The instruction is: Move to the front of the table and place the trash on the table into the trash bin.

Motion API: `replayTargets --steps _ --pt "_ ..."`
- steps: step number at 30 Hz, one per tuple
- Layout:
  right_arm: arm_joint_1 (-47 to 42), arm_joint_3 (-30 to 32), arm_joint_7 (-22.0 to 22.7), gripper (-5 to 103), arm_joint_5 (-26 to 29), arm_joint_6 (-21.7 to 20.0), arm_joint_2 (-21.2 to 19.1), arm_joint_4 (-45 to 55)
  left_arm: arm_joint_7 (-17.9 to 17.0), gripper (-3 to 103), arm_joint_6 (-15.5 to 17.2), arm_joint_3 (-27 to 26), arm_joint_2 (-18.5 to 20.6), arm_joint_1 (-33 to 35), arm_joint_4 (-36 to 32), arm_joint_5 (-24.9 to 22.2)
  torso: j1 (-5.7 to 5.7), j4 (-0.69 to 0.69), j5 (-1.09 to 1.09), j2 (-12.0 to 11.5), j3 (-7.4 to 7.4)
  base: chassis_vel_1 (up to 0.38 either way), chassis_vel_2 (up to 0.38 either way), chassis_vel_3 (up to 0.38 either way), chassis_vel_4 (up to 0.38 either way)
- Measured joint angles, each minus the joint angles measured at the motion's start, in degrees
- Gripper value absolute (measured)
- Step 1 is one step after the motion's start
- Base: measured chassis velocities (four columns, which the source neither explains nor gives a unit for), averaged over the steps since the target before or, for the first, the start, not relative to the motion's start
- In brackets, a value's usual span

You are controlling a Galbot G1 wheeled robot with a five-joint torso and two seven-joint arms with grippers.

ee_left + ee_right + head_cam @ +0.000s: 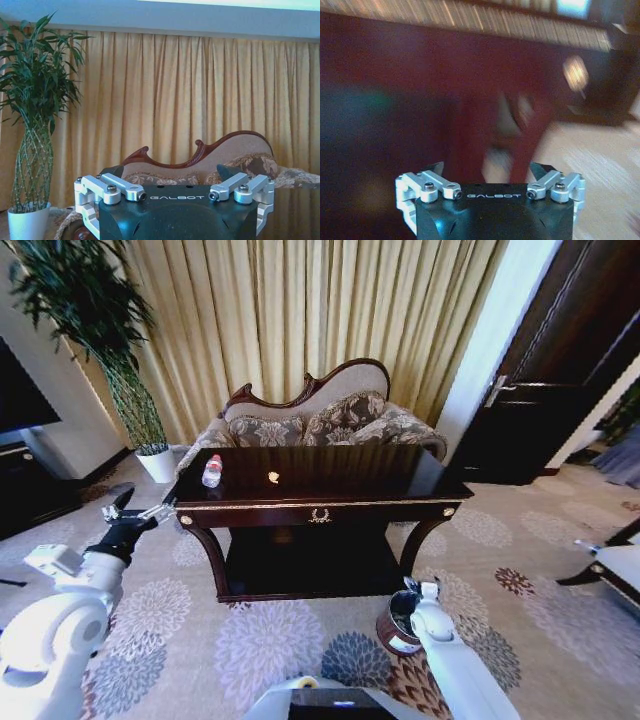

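Open-fingered right gripper [412, 587] above trash bin [398, 625]; open left gripper [124, 506] just off table [320, 508] corner, near bottle [212, 471].

Right pincer [487, 172] spread wide, empty, before the blurred dark red table [420, 75]

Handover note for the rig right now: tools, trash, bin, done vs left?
Left tool: open, empty, raised off the table's left end, near the bottle.
Right tool: open, empty, low by the table's right front leg, over the trash bin.
Bottle: lying on the tabletop's left part.
Small orange-white scrap: on the tabletop, left of centre.
Bin: on the carpet in front of the table, to the right.
Done: robot faces the table front.
Left: bottle and scrap both to bin.
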Motion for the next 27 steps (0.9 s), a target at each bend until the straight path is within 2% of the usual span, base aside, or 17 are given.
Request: replayTargets --steps 1,5,6,8,13,27 --pt "-0.64 -0.08 -1.40 99 1.50 1.02 -0.77 4.23 0.00 100 0.03 0.19 0.01 -0.07 -0.13 0.00 0.00 0.00 0.01 0.00 0.00 0.000 0.000 0.000 0.000" --pt "-1.93 -0.09 -2.46 100 6.00 1.37 -2.44 14.86 -0.01 100 0.09 0.47 0.11 -0.12 -0.48 0.00 0.00 0.01 0.01 0.00 0.00 0.000 0.000 0.000 0.000" --pt "-1.93 -0.09 -2.46 100 6.00 1.37 -2.44 14.86 -0.01 100 0.09 0.47 0.11 -0.12 -0.48 0.00 0.00 0.01 0.01 0.00 0.00 0.000 0.000 0.000 0.000" --pt "-2.85 -0.11 -2.59 100 9.82 1.28 -4.06 22.66 -0.03 100 0.12 0.54 0.14 -0.18 -0.65 0.01 0.00 0.00 0.00 0.00 0.00 0.000 0.000 0.000 0.000" --pt "-3.96 0.10 -2.61 100 12.39 1.07 -5.69 30.90 -0.06 100 0.13 0.71 0.05 -0.20 -0.75 0.01 -0.01 0.00 0.00 0.00 0.00 0.000 0.000 0.000 0.000" --pt "-5.34 1.07 -4.68 100 10.78 1.65 -5.38 33.19 -0.07 100 0.15 0.49 0.77 -0.15 -1.08 -0.03 -0.01 0.00 0.02 0.00 0.00 0.000 0.000 0.000 0.000"
